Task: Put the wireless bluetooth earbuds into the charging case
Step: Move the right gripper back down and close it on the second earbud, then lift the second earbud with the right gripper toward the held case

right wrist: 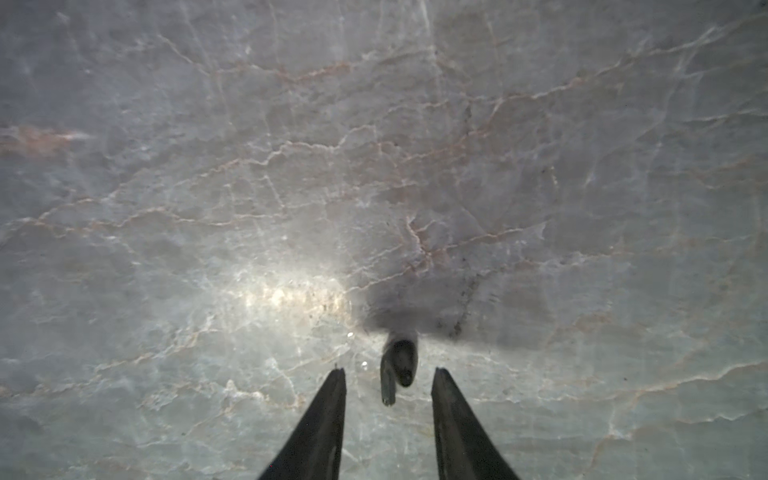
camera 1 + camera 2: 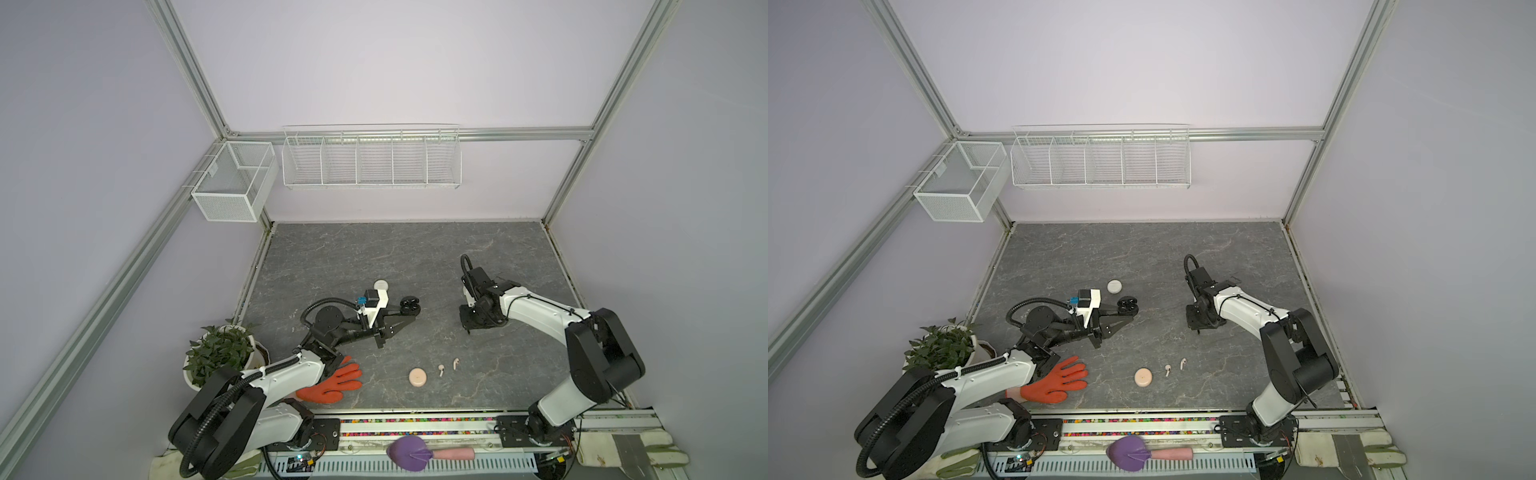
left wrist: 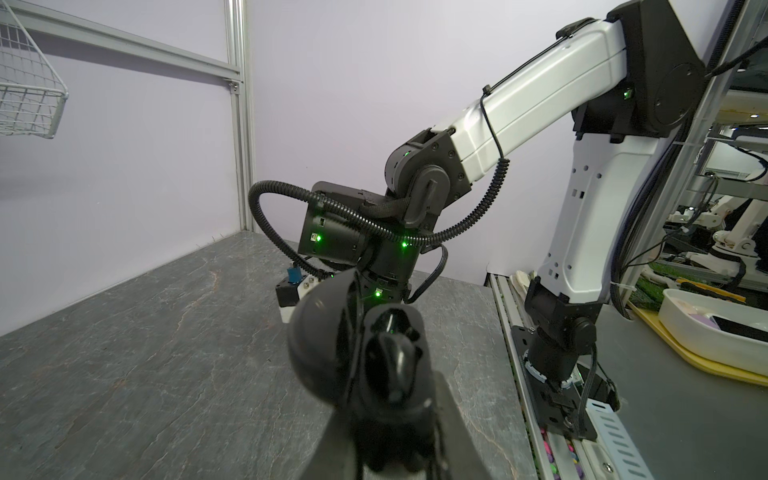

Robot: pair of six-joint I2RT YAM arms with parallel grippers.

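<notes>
Left gripper (image 2: pixel 406 314) clamped on open black charging case (image 3: pixel 361 357). Right gripper (image 1: pixel 390 370) points down at grey marbled table (image 1: pixel 249 166), jaws narrow but apart, straddling black earbud (image 1: pixel 400 361) lying there, no contact seen. Pink earbud (image 2: pixel 441 369) and second pink earbud (image 2: pixel 456 363) lie loose just beside pink puck case (image 2: pixel 417 377). White puck case (image 2: pixel 380 285) sits behind left wrist.

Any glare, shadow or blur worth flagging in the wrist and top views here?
Right wrist view: a glare patch on the table, and a dark shadow beside the black earbud, which is soft. Left wrist view: the black charging case fills the foreground, blurred. Both top views: even light, no harsh shadows.
</notes>
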